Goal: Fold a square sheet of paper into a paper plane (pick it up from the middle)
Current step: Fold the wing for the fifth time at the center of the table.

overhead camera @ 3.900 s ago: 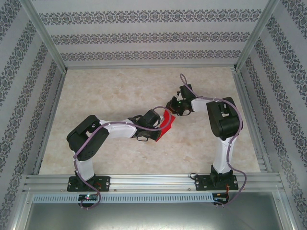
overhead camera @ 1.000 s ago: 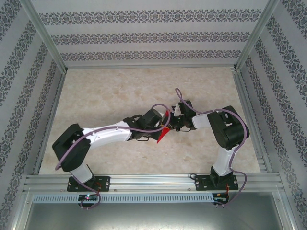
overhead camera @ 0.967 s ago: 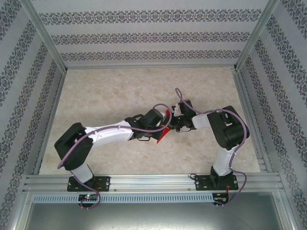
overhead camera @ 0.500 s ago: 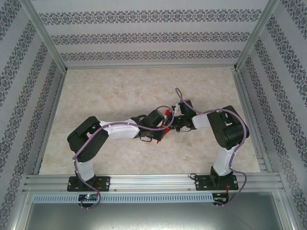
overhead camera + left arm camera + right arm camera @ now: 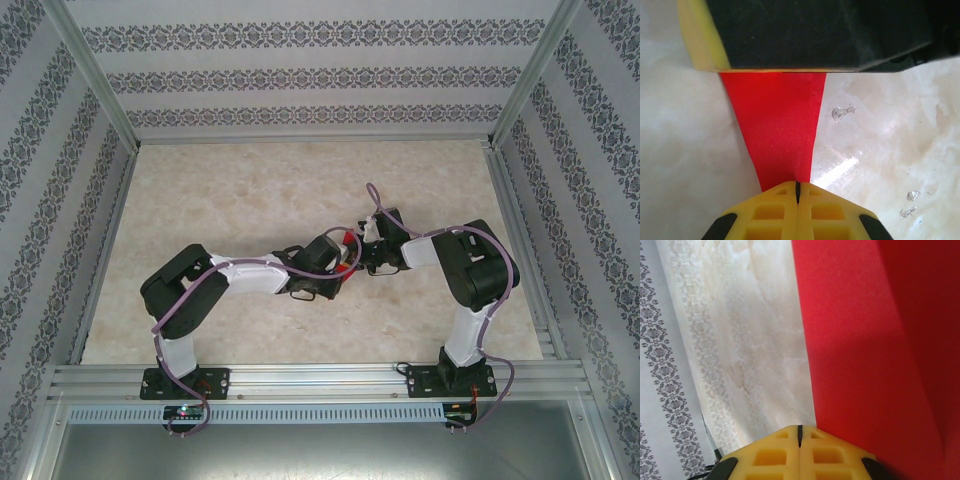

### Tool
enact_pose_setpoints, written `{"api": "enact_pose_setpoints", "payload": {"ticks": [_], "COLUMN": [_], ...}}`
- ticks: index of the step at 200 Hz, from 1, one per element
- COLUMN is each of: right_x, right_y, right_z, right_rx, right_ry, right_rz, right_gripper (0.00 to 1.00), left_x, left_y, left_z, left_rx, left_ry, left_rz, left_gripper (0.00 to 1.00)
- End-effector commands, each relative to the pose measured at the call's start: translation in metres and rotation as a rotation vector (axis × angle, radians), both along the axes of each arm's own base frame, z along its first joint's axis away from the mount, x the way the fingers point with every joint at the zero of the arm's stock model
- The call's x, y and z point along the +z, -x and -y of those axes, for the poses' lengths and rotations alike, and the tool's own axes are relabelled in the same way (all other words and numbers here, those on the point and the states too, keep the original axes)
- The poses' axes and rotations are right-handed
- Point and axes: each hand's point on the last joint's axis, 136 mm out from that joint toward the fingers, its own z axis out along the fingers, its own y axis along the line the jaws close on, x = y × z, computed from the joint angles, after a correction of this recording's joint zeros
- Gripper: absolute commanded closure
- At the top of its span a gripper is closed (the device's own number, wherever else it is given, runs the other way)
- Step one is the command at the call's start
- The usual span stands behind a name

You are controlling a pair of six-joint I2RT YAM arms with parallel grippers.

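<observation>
The main danger here is a tear. The bright red folded paper (image 5: 777, 130) is thin and it runs as a narrow tapering strip from the left claw (image 5: 797, 184), at the bottom of the left wrist view, up to the black and yellow body of the other claw along the top edge. If the two arms move apart or twist against each other, the paper would probably rip at the narrow end or slide out of the grip. A second risk is a crooked crease: the fold would likely be pressed at an angle if the paper is pushed down on the pale marble-patterned bench (image 5: 220, 190) while it is skewed.

The left claw is fully closed, its yellow fingers meet in one line, and the narrow end of the paper is pinched between their tips. The right claw (image 5: 799, 429) is also fully closed. In its own view the paper covers the right half of the frame and passes behind its right finger; whether it really pinches the paper cannot be told.

In the top view the paper is a small red spot between the two claws, near the middle of the frame.
</observation>
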Motion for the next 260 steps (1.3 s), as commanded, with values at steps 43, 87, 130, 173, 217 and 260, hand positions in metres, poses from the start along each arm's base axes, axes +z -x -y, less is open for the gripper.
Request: {"api": "enact_pose_setpoints", "payload": {"ticks": [43, 87, 130, 173, 217, 260], "right_x": [-0.069, -0.072, -0.066, -0.045, 0.019, 0.069], "right_y": [0.023, 0.023, 0.022, 0.022, 0.004, 0.001], "right_z": [0.053, 0.054, 0.047, 0.033, 0.014, 0.034], "right_rx": [-0.102, -0.106, -0.08, -0.042, -0.029, -0.054], "right_ry": [0.252, 0.25, 0.221, 0.167, 0.075, 0.089], "right_rz": [-0.162, -0.166, -0.147, -0.114, -0.018, 0.066], "right_gripper": [0.96, 0.96, 0.96, 0.94, 0.81, 0.72], "left_x": [-0.03, -0.045, -0.054, -0.01, 0.059, 0.073], "left_y": [0.065, 0.087, 0.107, 0.093, 0.049, 0.027], "left_z": [-0.03, -0.041, -0.058, -0.035, -0.021, -0.007], "left_rx": [-0.099, -0.104, -0.114, -0.104, -0.035, -0.044], "left_ry": [-0.22, -0.253, -0.256, -0.134, -0.013, 0.01], "left_rz": [-0.08, -0.11, -0.171, -0.111, 0.032, 0.052], "left_gripper": [0.99, 1.0, 1.0, 1.0, 0.89, 0.73]}}
